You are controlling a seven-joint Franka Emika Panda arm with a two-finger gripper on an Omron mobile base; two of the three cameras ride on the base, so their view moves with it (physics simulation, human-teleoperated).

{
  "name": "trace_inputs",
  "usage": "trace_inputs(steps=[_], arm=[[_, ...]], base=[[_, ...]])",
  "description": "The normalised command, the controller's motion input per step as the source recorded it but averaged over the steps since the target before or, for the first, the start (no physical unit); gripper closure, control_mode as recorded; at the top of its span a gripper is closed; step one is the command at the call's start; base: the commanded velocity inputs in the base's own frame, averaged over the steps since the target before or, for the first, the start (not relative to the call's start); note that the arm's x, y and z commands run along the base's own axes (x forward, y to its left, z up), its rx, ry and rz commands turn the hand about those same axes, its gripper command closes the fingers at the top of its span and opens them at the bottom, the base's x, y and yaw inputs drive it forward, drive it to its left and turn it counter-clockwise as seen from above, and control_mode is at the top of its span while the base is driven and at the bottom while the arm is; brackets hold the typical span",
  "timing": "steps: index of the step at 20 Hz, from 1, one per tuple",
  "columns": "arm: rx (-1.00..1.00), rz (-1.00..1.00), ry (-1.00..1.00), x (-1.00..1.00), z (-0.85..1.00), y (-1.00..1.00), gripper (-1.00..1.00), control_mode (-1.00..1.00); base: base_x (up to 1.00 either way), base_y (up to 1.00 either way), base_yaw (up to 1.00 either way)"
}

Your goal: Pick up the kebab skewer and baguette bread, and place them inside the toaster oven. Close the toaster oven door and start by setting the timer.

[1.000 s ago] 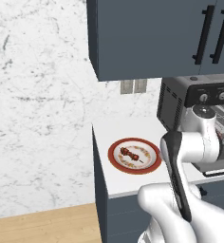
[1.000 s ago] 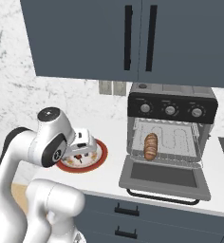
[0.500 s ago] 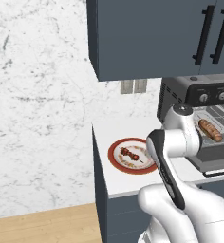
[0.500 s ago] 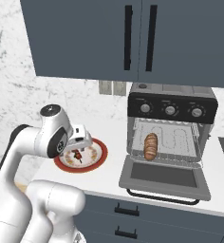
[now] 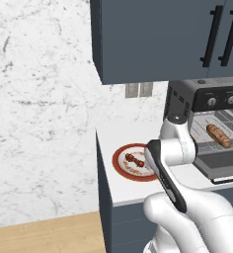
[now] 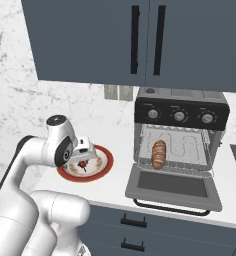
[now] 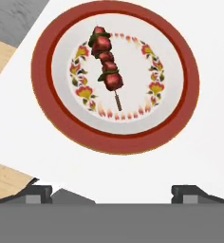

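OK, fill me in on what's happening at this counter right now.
The robot arm is loading a toaster oven. The baguette bread already lies on the rack inside, and the toaster oven door is dropped open. The gripper hangs open and empty above a red-rimmed plate on the counter, looking down at the kebab skewer lying on it. The skewer is not yet gripped, and closing the door and setting the timer are not yet done.
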Motion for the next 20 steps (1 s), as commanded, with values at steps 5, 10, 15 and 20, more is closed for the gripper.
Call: trace_inputs(steps=[5,10,15,20], arm=[[0.00,0.00,0.01,0.09,-0.35,0.01,-1.00,-1.00],[0.00,0.00,0.01,0.02,-0.26,0.02,-1.00,-1.00],[0.00,0.00,0.00,0.05,-0.22,0.03,-1.00,-1.00],[0.00,0.00,0.00,0.50,-0.03,0.04,-1.00,-1.00]], base=[[0.00,0.00,0.00],[0.00,0.00,0.00],[0.00,0.00,0.00],[0.00,0.00,0.00]])
